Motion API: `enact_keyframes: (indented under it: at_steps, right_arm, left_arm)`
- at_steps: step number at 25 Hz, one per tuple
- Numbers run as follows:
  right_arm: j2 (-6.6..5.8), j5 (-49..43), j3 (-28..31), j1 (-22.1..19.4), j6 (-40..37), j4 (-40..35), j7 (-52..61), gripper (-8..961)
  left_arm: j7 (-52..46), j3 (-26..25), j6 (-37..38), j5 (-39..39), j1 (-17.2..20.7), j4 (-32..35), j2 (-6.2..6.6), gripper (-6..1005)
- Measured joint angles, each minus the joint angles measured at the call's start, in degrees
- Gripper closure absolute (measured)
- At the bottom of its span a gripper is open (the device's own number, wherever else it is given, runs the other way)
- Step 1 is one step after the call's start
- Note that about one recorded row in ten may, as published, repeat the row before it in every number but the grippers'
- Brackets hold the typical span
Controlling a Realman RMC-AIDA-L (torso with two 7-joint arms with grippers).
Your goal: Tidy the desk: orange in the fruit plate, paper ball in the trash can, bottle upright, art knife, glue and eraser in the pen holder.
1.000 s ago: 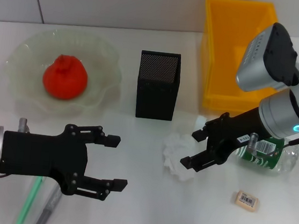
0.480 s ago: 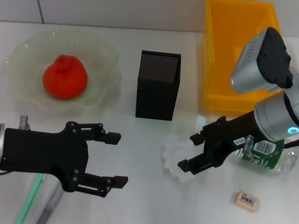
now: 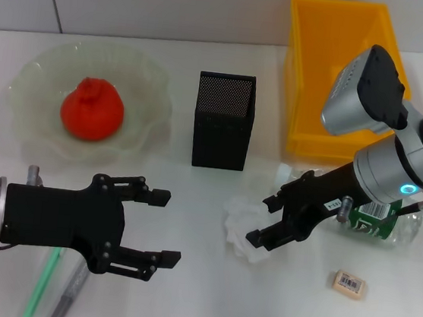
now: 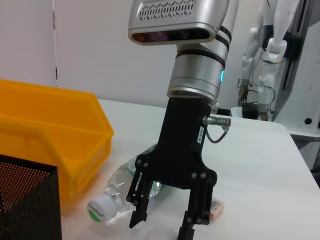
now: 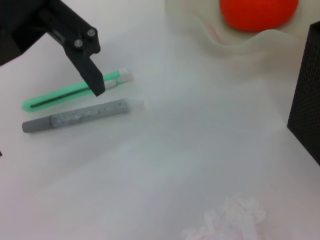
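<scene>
A: Right gripper [image 3: 268, 220]?
B: Fingers spread wide, nothing between them, tips right at the paper ball [image 3: 244, 225] — one finger on the far side of it, one over its near edge. Can't tell if they touch it.

A: What's behind that gripper?
B: Clear bottle [image 3: 385, 221] lying on its side under the right wrist, green label (white cap [image 4: 98, 209] shows in the left wrist view). Eraser [image 3: 350, 284] on the table just nearer the robot than the bottle. Yellow bin [image 3: 336, 73] beyond the gripper, well apart.

A: Left gripper [image 3: 166, 227]?
B: Also wide open, empty, hovering well above the table. The green art knife [image 5: 75, 90] and the grey glue stick [image 5: 82, 115] lie side by side under and behind its palm.

A: Rest?
B: Black mesh pen holder [image 3: 223, 120] sits beyond and between both grippers. Orange [image 3: 91, 109] is already in the glass fruit plate [image 3: 148, 75], beyond the left gripper.
</scene>
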Motion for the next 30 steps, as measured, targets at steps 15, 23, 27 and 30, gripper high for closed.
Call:
enact_keyframes:
  at_steps: [15,23,27,30]
  right_arm:
    - [0.01,0.6,0.0,-0.5,1.4,-0.3,0.3,678]
    - [0.01,0.6,0.1,-0.8,1.4,-0.5,0.4,837]
    - [0.01,0.6,0.1,-1.3,1.4,-1.5,0.4,914]
    - [0.01,1.2,0.1,-2.5,1.2,-3.9,0.4,953]
  left_arm:
    - [0.0,0.0,0.0,0.0,0.2,-0.1,0.07,138]
    - [0.0,0.0,0.1,0.0,0.1,-0.1,0.09,138]
    - [0.0,0.0,0.1,0.0,0.1,-0.1,0.09,138]
    - [0.0,0.0,0.1,0.0,0.1,-0.1,0.09,138]
